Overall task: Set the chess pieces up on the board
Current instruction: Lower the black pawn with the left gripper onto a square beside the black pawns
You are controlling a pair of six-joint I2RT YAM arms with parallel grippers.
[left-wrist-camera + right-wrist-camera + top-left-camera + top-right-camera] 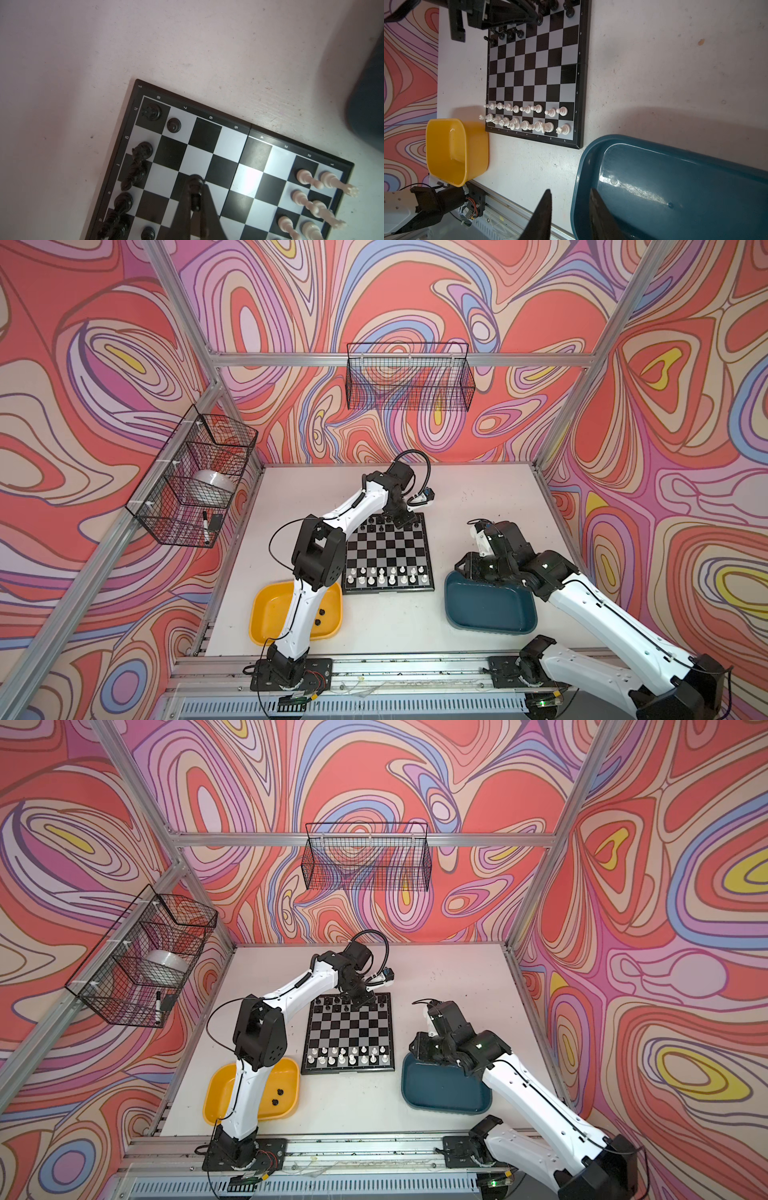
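Right gripper (570, 209): nearest of all, jaws spread and empty, hanging over the far rim of the teal tray (695, 187) — smooth, glossy plastic with nothing in it.
Yellow tray (266, 614): near left, rounded plastic tub; two black pieces (320, 615) lie loose inside.
White pieces (525, 118): pale, slim turned plastic, both near ranks of the board (388, 549) look filled.
Board surface: flat, black and silver-grey checks, thin black border, middle ranks bare.
Left gripper (195, 197): far end of the board, fingers pinching a black pawn (195, 184) low over the far second rank.
Step in hand: seating that pawn — probably on a vacant square between placed black men.
Next move: settle it upright, release gently, lift straight off; neighbours stand close.
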